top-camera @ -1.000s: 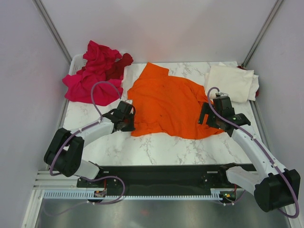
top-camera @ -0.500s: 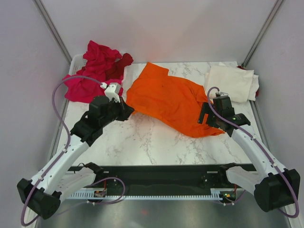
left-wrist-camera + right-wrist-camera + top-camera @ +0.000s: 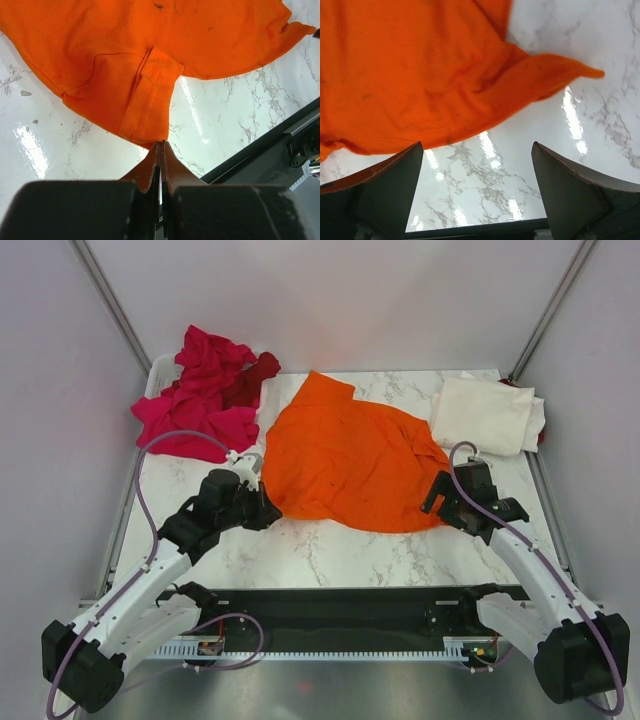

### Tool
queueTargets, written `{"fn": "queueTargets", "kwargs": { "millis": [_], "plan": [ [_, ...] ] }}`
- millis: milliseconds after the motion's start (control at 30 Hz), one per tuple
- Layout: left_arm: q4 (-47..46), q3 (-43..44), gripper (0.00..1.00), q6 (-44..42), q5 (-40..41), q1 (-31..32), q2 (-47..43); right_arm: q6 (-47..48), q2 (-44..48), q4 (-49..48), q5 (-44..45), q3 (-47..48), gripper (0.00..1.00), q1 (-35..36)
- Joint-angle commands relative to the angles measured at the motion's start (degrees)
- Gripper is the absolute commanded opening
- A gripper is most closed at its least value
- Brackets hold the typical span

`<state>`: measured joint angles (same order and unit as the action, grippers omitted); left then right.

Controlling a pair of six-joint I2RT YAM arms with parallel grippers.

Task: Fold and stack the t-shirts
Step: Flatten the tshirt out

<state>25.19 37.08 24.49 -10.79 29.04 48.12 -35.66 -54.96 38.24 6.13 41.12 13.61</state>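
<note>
The orange t-shirt (image 3: 345, 455) lies spread in the middle of the counter (image 3: 330, 550), a bit rumpled and skewed. The left end effector (image 3: 266, 508) is pinched tight on a fold at the shirt's near-left edge, and my guess is it's tugging that corner so the fabric flattens out. The right end effector (image 3: 441, 500) has its fingers spread wide, holding nothing, just by the near-right corner — probably lined up to grab it. Magenta shirts (image 3: 195, 405) are heaped far left and the cream shirt (image 3: 488, 412) sits far right, and I'd say no real fold is made in the orange one yet.
</note>
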Motion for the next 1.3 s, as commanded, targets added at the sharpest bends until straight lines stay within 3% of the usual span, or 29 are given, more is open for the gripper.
{"fn": "queueTargets", "kwargs": {
  "millis": [0,300,433,667,933,1267],
  "plan": [
    [-1.0,0.9,0.02,-2.3,-1.7,0.1,-0.7,-8.0,-0.4,-0.6,-1.1,-5.2,0.98,-4.4],
    [-0.9,1.2,0.02,-3.7,0.4,0.1,-1.3,-8.4,-0.7,-5.0,1.4,-7.7,0.93,-13.3],
    [-0.9,1.1,0.02,-3.5,-0.3,0.1,-1.4,-9.3,3.2,-5.0,4.9,-8.5,0.79,-19.7],
    [-1.0,1.1,0.02,-3.2,-1.6,0.1,-1.3,-9.4,1.4,-8.7,-2.9,-10.5,0.73,-30.1],
    [-0.9,1.2,0.02,-3.3,-1.7,0.1,-1.6,-10.4,-2.9,-11.6,-10.6,-12.6,0.66,-30.3],
    [-1.0,0.9,0.02,-3.1,-1.7,0.1,-1.5,-9.3,-7.1,-16.7,-8.0,-12.5,0.68,-30.7]
  ]
}}
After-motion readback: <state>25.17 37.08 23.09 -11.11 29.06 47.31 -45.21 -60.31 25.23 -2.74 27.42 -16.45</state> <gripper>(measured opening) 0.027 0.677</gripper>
